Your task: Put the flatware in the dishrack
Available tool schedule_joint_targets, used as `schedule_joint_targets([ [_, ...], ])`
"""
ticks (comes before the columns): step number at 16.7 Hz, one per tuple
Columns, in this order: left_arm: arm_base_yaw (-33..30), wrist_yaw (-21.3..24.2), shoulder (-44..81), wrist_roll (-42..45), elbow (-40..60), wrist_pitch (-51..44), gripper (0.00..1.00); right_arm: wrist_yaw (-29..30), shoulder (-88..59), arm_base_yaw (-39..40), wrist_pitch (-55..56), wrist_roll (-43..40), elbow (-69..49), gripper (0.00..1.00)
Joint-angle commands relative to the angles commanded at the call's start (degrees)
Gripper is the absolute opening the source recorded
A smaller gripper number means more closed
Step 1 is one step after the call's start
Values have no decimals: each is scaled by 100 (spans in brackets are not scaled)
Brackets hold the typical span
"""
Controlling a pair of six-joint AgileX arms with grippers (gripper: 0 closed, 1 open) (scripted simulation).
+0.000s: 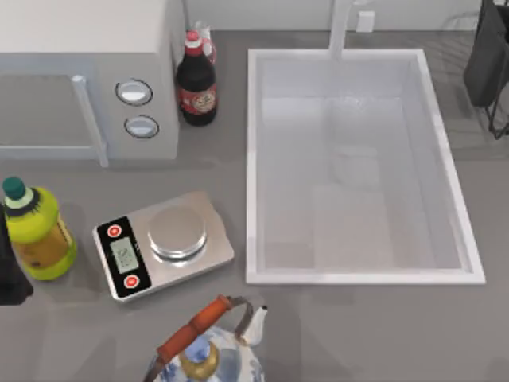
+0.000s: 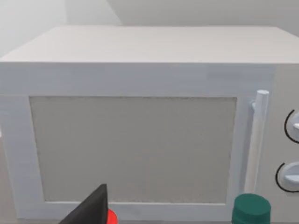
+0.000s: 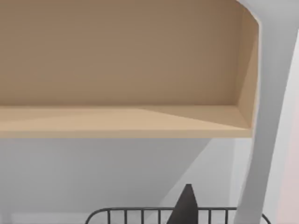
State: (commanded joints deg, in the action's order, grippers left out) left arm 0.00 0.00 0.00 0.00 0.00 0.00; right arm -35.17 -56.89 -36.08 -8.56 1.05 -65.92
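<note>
A: Dishrack [image 1: 489, 64] first: a dark panel with thin wires at the table's far right corner, beside the sink [image 1: 477, 274]. From the right wrist view its wire rim [image 3: 140, 212] runs under a tan shelf [image 3: 126, 121].

B: And the spoon?

A: I can't make it out anywhere.

B: Where are the arms?

A: A dark shape at the left edge of the top view, touching the yellow bottle [image 1: 38, 235], looks like part of the left arm. Its wrist camera faces the microwave [image 2: 140, 140] door squarely, with one dark fingertip [image 2: 93, 207] low in the frame and the bottle's green cap [image 2: 251, 209] nearby. The right wrist points up at the shelf, one dark fingertip [image 3: 186, 205] over the rack.

B: Fingers spread or closed?

A: Cannot tell for either gripper, nor whether anything is held.

B: What else is there?

A: A scale [image 1: 163, 243], a kettle [image 1: 208, 354] and a dark sauce bottle [image 1: 196, 83].
</note>
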Motion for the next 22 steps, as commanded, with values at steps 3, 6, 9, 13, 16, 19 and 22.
schedule_joint_targets([
  [3,0,0,0,0,0,0,100,65,-206,65,205,3,3,0],
  [6,0,0,0,0,0,0,100,308,-909,279,940,7,60,0],
  [9,0,0,0,0,0,0,100,679,-1910,618,2117,-7,213,0],
  [13,0,0,0,0,0,0,100,1256,-3306,1181,3927,-30,539,0],
  [16,0,0,0,0,0,0,100,1649,-4112,1574,4986,-27,794,0],
  [19,0,0,0,0,0,0,100,1897,-4556,1820,5512,-14,963,0],
  [22,0,0,0,0,0,0,100,1928,-4607,1851,5572,-12,985,0],
])
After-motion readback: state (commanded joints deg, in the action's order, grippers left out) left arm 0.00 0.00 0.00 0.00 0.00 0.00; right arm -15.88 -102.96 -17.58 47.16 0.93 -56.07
